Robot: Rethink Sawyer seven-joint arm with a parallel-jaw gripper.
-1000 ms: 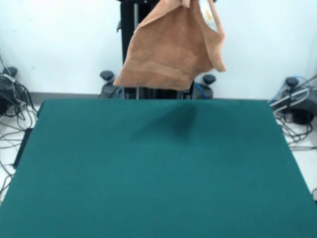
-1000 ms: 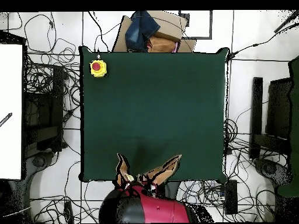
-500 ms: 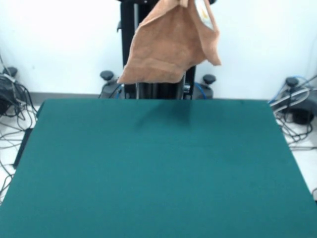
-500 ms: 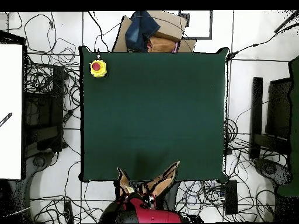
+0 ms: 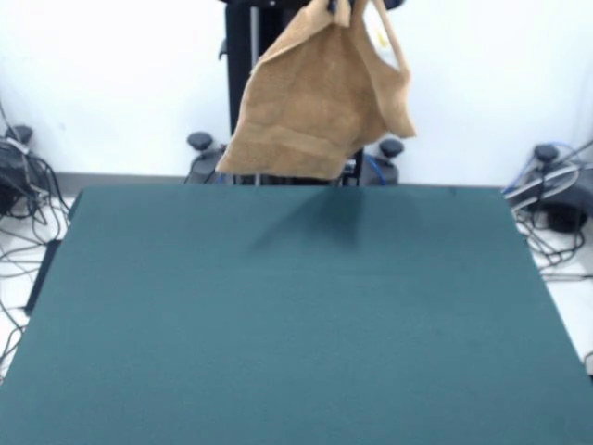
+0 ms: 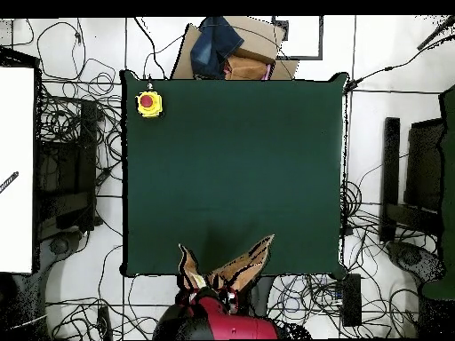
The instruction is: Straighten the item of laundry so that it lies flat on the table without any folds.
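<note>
In the front view, cables (image 5: 23, 199) are seen on the floor at the left, beside the table (image 5: 296, 315), whose dark green top takes up most of the picture. Further right, the towel (image 5: 310, 102) is seen hanging in the air above the table's far edge, held up from a bunched point at the top edge of the picture. It is not touching the green cloth. It hangs in loose folds, with a paler band running across it near its lower edge, and a narrow strip of it falls down on the right side. A dark shadow is cast on the table just below it. The gripper (image 5: 341, 6) is barely seen at the top edge where the towel is gathered; it is closed on the cloth. A black pedestal (image 5: 243, 83) is partly seen behind the towel. More cables (image 5: 551, 199) are seen at the right.

In the overhead view, a yellow box with a red button (image 6: 148, 103) is seen on the table near its upper left corner. At the middle, past the upper edge, a cardboard box (image 6: 235, 51) with dark cloth on it is seen. At the table's lower edge the towel is seen edge-on as two tan points, with the red arm (image 6: 218, 321) just below it.
</note>
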